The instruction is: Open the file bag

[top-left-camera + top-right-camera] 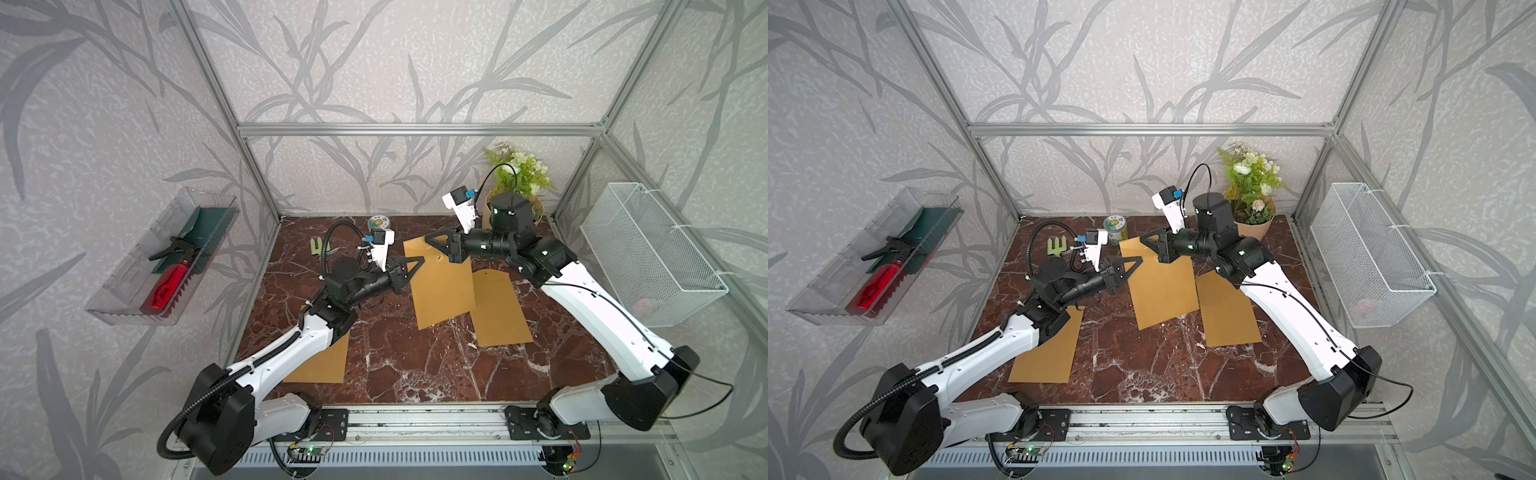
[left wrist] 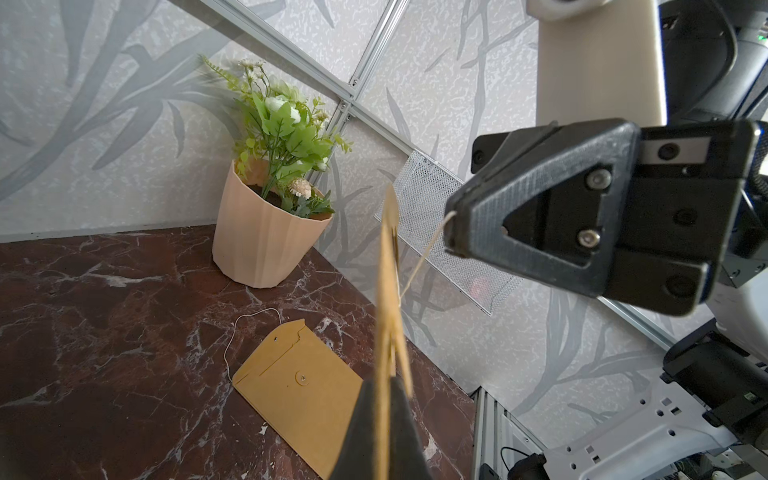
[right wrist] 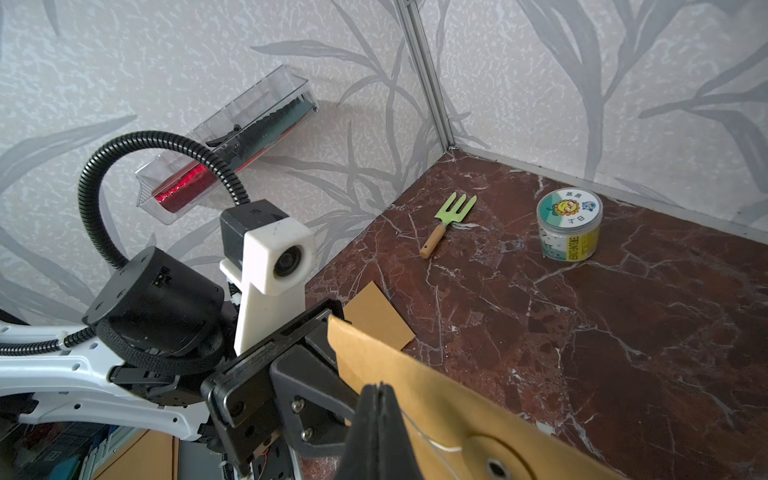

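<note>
Left wrist view: grips the file bag (image 2: 388, 291) edge-on in the pressed-together left gripper (image 2: 382, 388), raised above the table, near the flower pot (image 2: 262, 245). Pinches its thin string (image 2: 419, 266) in the right gripper (image 2: 451, 232). Likely handles as light, stiffish card, easily creased. Best held by that edge, unwinding gently around the button (image 3: 496, 467).

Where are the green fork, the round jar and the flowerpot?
fork (image 3: 448, 224): right wrist view, where prongs meet handle.
jar (image 3: 568, 233): right wrist view, front side.
flowerpot (image 2: 266, 235): left wrist view, ribbed wall.
</note>
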Robot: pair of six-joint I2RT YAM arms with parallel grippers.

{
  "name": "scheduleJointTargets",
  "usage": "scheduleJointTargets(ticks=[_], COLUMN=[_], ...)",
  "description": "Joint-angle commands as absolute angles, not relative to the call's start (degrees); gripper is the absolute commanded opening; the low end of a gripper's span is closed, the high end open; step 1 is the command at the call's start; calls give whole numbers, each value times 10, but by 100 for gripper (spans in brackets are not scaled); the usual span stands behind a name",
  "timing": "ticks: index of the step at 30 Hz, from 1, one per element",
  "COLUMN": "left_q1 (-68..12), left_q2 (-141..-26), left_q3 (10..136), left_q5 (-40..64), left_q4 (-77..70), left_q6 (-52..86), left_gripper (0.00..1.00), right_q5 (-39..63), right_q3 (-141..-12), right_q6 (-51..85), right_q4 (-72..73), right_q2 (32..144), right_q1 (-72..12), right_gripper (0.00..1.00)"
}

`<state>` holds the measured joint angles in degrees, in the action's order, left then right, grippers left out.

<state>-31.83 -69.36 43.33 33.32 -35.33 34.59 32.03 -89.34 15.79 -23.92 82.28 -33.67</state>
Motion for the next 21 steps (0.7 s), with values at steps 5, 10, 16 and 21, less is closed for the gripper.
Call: scheduleJointTargets(ticks=[5,10,16,21], left_q1=[-321,-321,-321,-320], left_q2=[-696,-700,-701,-698], left_q3=[448,451,451,453], left_q5=[336,334,327,315], left_q4=[-383,-389,-395,-397], left_q6=[352,355,357,355], left_gripper=[0,0,0,0], right_q5=[318,318,319,316], right_q3=[-914,-921,-928,-921], right_q6=[149,150,151,151], right_q4=[-234,-232,-230,-229], right_q2=[834,842,848,843], right_q1=[-358,-371,-381,-385], right_gripper=[0,0,0,0])
